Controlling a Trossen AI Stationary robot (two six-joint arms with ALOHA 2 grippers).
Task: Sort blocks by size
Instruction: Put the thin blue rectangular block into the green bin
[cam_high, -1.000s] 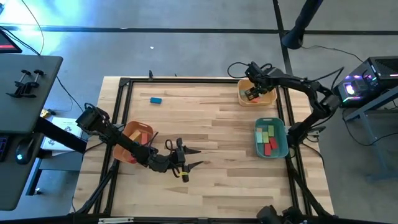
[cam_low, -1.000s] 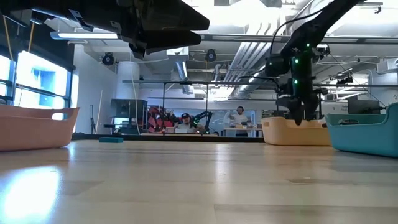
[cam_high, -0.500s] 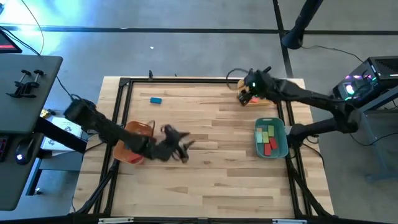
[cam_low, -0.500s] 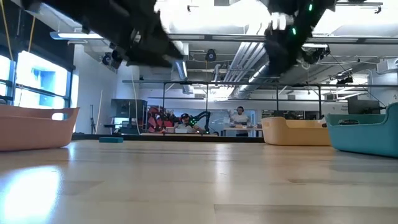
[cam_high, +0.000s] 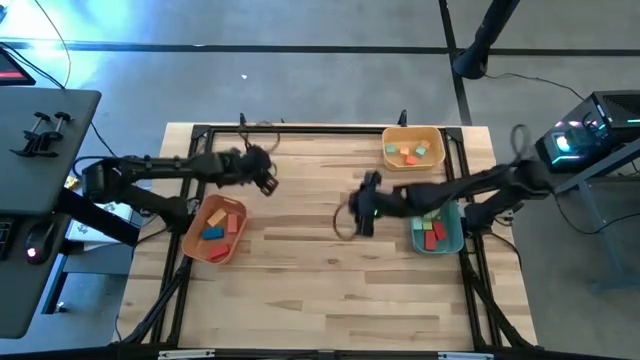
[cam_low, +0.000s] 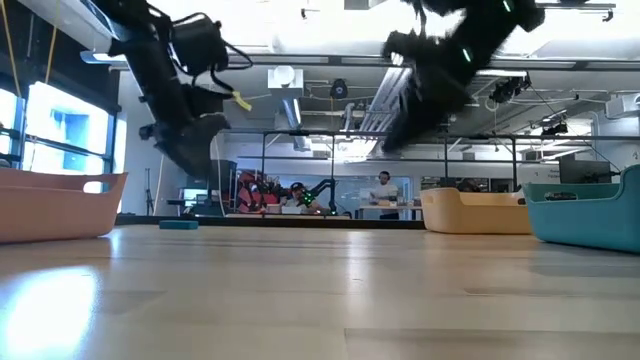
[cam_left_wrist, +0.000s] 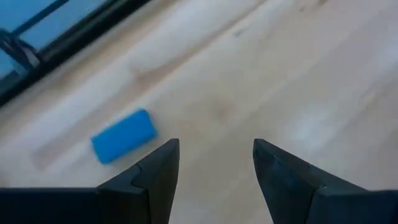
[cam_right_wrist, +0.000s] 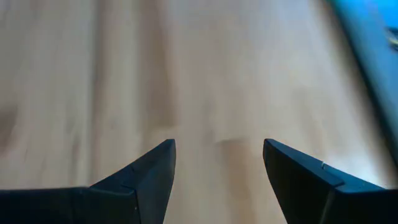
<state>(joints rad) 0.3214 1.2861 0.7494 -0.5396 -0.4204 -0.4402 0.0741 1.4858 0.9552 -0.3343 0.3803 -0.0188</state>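
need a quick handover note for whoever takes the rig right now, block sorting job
Left end effector: open, empty, over the far left of the table, just short of the blue block.
Right end effector: open, empty, over bare wood mid-table, beside the teal bin.
Blocks: all binned except that blue one; some in the orange bin at left, some in the yellow bin at the far right, some in the teal bin.
Done: nearly the whole sort.
Left: grasp the blue block and drop it in the bin for its size.

Blue block flat on bare wood (alone); other blocks binned.
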